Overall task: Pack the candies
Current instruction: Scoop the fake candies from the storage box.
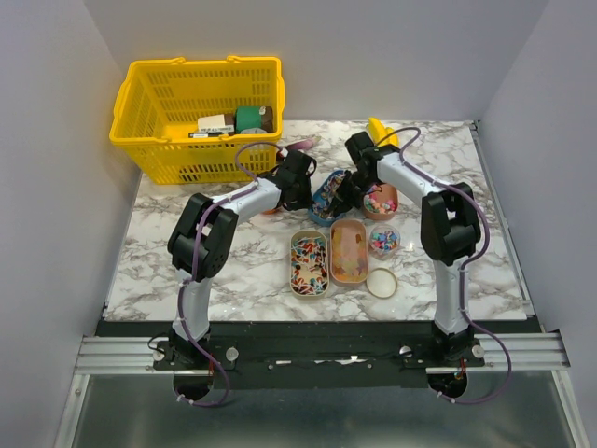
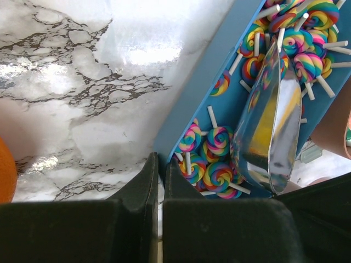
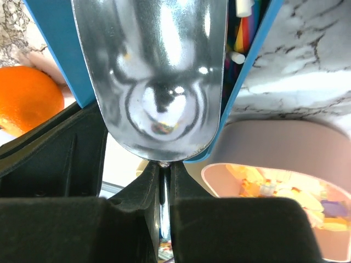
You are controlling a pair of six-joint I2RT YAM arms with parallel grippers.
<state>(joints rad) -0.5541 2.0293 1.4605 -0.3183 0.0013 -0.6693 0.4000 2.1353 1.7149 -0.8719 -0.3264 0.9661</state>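
Note:
A blue tub (image 1: pixel 326 198) of rainbow swirl lollipops (image 2: pixel 218 143) sits mid-table. My left gripper (image 2: pixel 160 164) is shut on the tub's rim (image 2: pixel 192 93), at its left side in the top view (image 1: pixel 298 182). My right gripper (image 3: pixel 164 167) is shut on the thin handle of a metal scoop (image 3: pixel 153 71), whose bowl hangs inside the tub over the lollipops (image 2: pixel 271 131); the bowl looks empty. Other candies fill a beige oval tin (image 1: pixel 310 263), a pink oval tin (image 1: pixel 350 250), a small round tub (image 1: pixel 383 241) and a pink round tub (image 1: pixel 380 201).
A yellow basket (image 1: pixel 198 117) with boxes stands at the back left. An orange (image 3: pixel 27 98) lies just left of the blue tub. A banana (image 1: pixel 378 131) lies behind the right arm. A round lid (image 1: pixel 381 282) lies near the front.

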